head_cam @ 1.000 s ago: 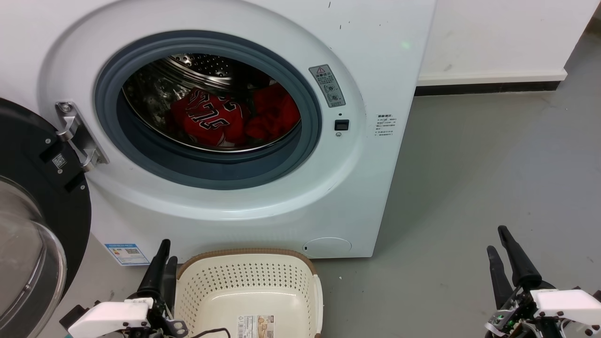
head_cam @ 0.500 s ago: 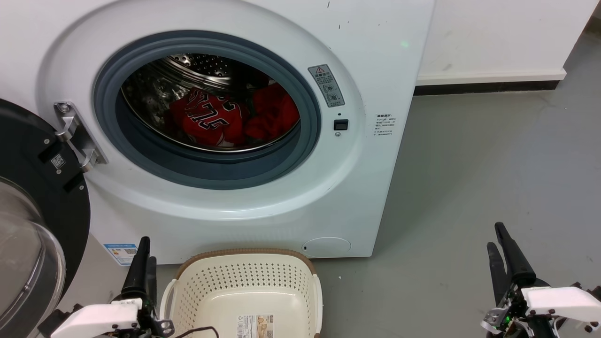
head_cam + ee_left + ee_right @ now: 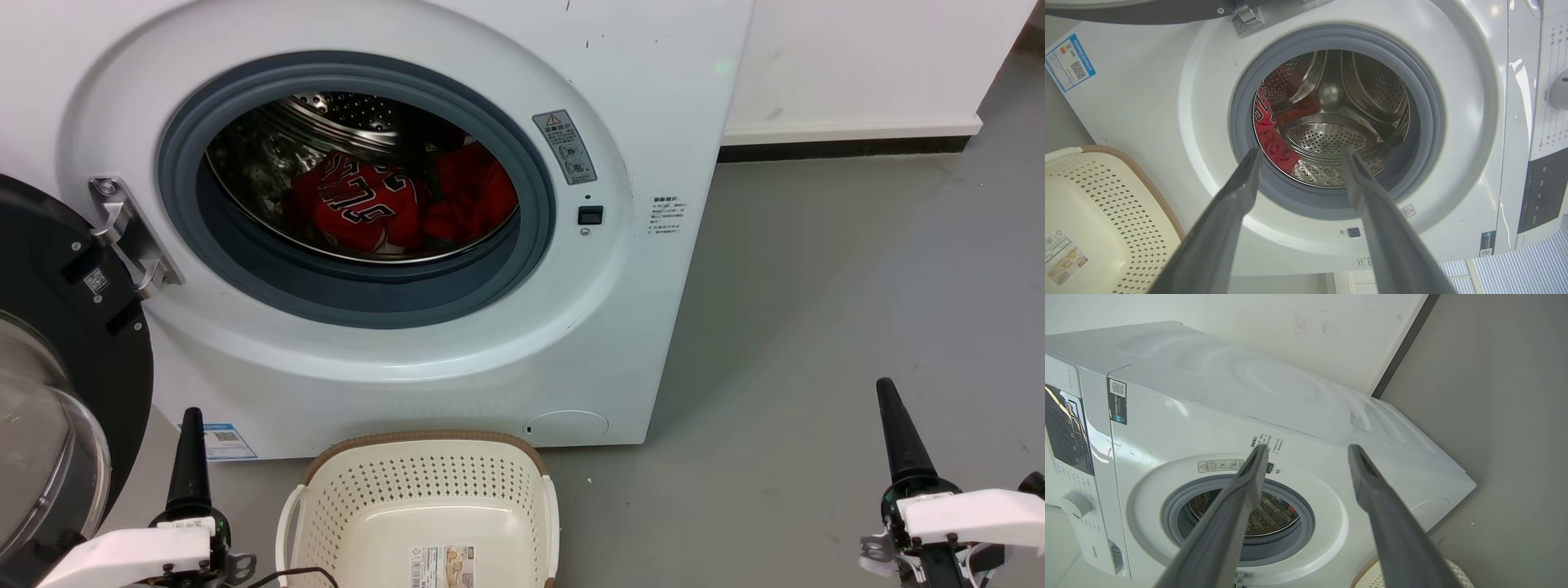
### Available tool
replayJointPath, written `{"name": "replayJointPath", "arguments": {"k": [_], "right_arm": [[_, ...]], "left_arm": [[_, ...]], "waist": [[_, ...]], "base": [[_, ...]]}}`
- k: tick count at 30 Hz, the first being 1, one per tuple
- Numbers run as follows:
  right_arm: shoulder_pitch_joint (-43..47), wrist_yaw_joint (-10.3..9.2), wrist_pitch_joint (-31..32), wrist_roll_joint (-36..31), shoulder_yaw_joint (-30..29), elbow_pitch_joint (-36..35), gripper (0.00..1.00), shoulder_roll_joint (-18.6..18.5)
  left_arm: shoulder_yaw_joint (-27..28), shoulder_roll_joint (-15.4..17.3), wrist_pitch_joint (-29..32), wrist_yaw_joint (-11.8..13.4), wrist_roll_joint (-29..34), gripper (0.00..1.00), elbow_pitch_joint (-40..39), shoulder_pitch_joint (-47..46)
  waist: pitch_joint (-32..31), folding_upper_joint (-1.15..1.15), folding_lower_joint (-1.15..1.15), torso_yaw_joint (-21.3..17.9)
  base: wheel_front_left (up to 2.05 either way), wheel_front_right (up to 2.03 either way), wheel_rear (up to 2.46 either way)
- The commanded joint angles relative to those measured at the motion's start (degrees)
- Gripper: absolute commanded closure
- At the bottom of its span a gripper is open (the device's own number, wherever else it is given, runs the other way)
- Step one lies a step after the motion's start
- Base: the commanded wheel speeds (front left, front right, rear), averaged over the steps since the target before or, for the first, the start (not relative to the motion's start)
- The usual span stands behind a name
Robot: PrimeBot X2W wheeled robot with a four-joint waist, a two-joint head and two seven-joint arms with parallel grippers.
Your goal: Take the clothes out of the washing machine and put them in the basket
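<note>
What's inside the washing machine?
Inside the washing machine, red clothes lie in the shiny steel drum: a jersey with black-and-white letters and another red piece beside it. Anything beneath them is covered, so I can't tell.

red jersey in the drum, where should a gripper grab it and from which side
Probably a bunched fold at the near edge of the jersey, coming straight in through the porthole from the front: it lies crumpled in the drum, walled on every other side.
</note>
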Motion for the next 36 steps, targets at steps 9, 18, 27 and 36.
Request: {"name": "replayJointPath", "arguments": {"k": [9,18,27,36], "right_arm": [[-1.4,0.01,-2.3,-15.3,0.3,-6.7,0.0,-0.1],[-1.0,0.01,-3.8,-28.9,2.9,-11.4,0.0,-0.1],[-0.6,0.01,-5.4,-38.8,4.0,-13.3,0.0,0.0],[-0.2,0.01,-6.8,-45.4,5.0,-13.5,0.0,0.0]], "left_arm": [[-0.3,0.1,-2.3,2.9,13.4,0.0,-7.9,-0.1],[-4.1,0.1,-3.8,7.9,23.7,0.0,-13.3,1.2],[-7.1,0.1,-5.4,8.8,30.6,0.0,-17.4,2.4],[-8.4,0.2,-6.8,8.9,39.7,0.0,-20.3,3.6]], "waist": [[0.4,0.0,0.0,-0.2],[0.6,0.0,0.0,-0.4],[0.7,0.0,0.0,-0.8],[0.8,0.0,0.0,-1.2]], "base": [[0.0,0.0,0.0],[0.0,0.0,0.0],[0.0,0.0,0.0],[0.0,0.0,0.0]]}}
